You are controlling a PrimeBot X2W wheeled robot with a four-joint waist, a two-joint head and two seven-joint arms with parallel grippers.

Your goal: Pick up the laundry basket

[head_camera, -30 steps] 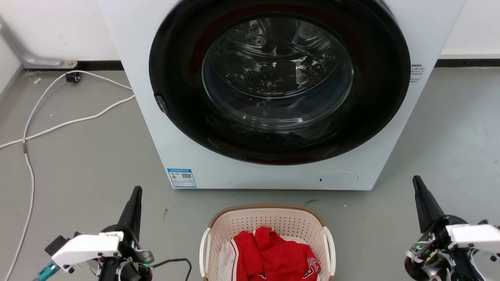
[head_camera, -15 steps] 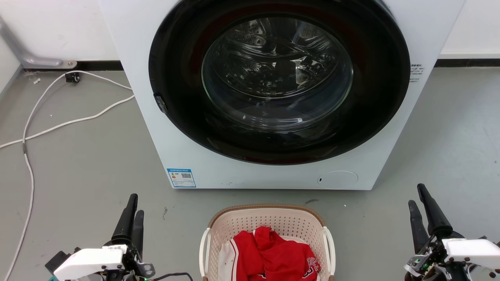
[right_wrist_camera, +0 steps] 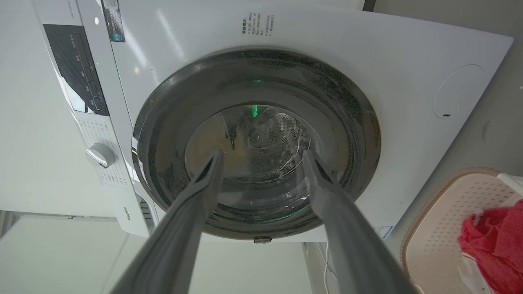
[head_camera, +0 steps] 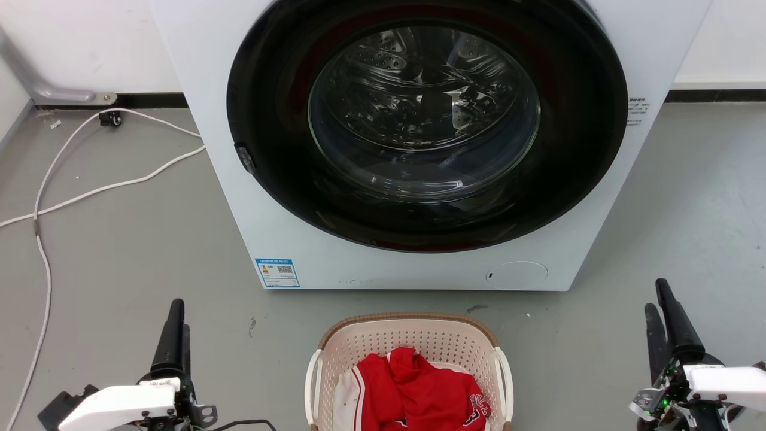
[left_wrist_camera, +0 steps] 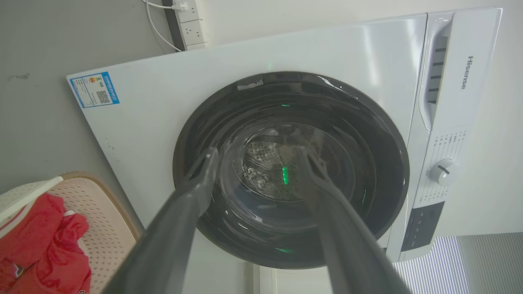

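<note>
Biggest thing here is the white front-loading washing machine (head_camera: 419, 143) with its huge round black-ringed glass door, standing on the far side of the plain grey floor (head_camera: 131, 251) and taking up most of the middle. Just in front of it, on the near side and centred, sits the rounded-rectangular cream plastic laundry basket (head_camera: 413, 340) with perforated walls, a brown woven-look rim and white side handles. It's on the floor, close to the machine's bottom edge but not touching it, and its near end is cut off by the frame. Inside is a crumpled red garment (head_camera: 419, 389) with a bit of white trim, heaped toward the near end. The left gripper (head_camera: 178, 316) is down at the near left, well apart from the basket's left handle. The right gripper (head_camera: 656, 297) is at the near right, also well apart from the right handle, and both point toward the machine. In the wrist cameras each one's two long dark fingers are spread wide with nothing between them. Smaller stuff: a thin white cable (head_camera: 90, 179) snakes over the floor on the far left, and a little blue-and-white label sticker (head_camera: 277, 272) sits at the machine's lower left corner.
</note>
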